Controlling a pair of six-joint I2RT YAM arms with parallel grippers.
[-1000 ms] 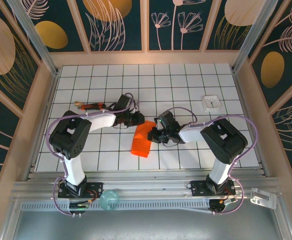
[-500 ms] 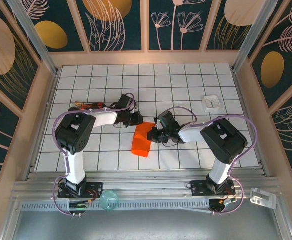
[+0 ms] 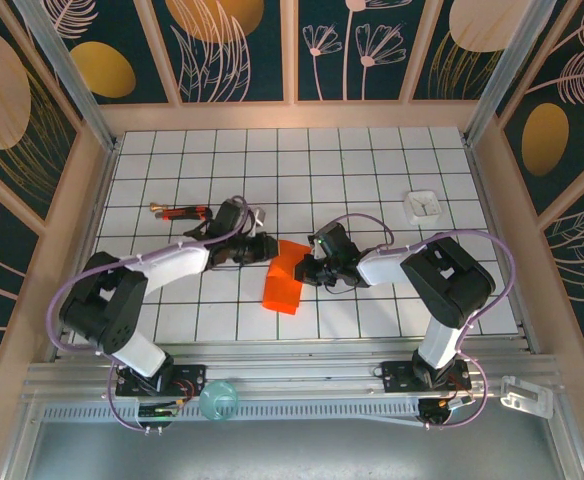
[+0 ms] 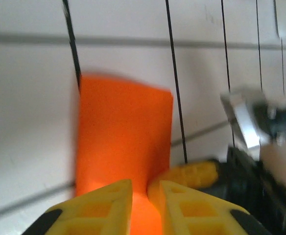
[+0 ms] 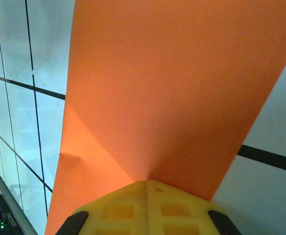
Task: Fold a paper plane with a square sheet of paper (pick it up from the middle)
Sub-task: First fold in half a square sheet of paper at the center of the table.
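Square sheet of paper (image 3: pixel 284 275) is lying on the worktop (image 3: pixel 372 160), folded into a narrow strip. No pointed nose or wings are showing, so I am judging the folding as barely begun, with the nose and wing folds all waiting. At the paper's right edge the right gripper (image 3: pixel 308 268) is clamping it, fingers pressed together on the sheet. At the paper's far left corner the left gripper (image 3: pixel 263 247) is moving, raised above the worktop, fingers nearly meeting with orange showing in the gap; I cannot tell whether it is pinching
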